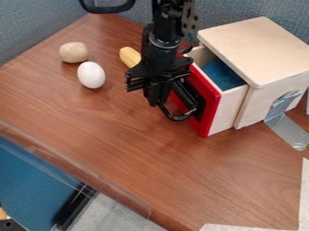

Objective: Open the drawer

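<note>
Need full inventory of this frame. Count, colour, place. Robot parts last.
boxy wooden cabinet: 1, pale, right
red-fronted wooden drawer: 1, red and pale, partly out of cabinet
drawer lining or content: count unclear, blue, inside drawer
curved handle: 1, black, on drawer front
potato-like lump: 1, beige, upper left
smooth egg: 1, white, just below lump
corn-like piece: 1, yellow, left of arm
shiny tape: count unclear, silver, cabinet side and table
wood-grain table: 1, brown, throughout
fabric partitions: 2, blue-grey, behind table
curved loop: 1, black, top edge
robot arm: 1, black, top centre
gripper: 1, black, at drawer front
</note>
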`<state>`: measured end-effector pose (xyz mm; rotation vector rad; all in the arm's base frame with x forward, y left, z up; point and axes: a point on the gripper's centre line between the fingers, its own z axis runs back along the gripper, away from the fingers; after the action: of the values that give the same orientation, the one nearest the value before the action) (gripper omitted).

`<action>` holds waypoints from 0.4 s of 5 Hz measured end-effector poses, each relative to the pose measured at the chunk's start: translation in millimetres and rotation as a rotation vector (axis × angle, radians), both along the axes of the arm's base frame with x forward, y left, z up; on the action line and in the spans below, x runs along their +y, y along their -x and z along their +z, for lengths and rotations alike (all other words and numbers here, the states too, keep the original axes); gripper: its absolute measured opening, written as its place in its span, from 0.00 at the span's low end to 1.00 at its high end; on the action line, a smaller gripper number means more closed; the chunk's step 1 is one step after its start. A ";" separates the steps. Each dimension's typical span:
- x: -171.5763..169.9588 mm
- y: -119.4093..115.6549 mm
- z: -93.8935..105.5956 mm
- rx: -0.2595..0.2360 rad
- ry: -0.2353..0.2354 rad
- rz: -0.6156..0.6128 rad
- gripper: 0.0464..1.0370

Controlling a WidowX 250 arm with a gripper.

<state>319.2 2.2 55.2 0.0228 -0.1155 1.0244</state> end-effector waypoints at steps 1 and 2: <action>7.8 9.1 -3.0 0.025 -0.012 0.016 0.06; 15.2 18.9 -5.9 0.054 -0.018 0.026 0.06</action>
<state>300.4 17.5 49.3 0.0687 -0.0758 1.0476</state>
